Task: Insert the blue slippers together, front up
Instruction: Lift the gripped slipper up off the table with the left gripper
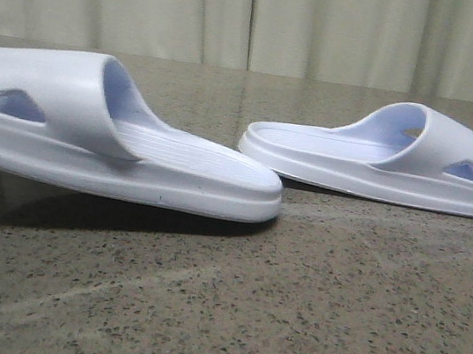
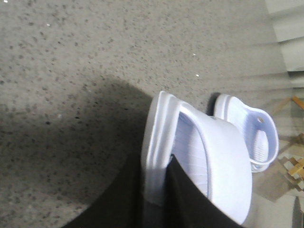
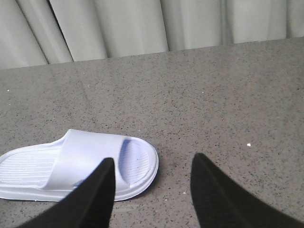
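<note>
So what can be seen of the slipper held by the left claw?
The held slipper is pale blue-white moulded foam with a wide strap, a triangular side cut-out, a ribbed footbed and a thick sole. It looks lifted off the table, casting a shadow beneath. The left claw grips its sole edge. The other slipper lies apart, flat.
</note>
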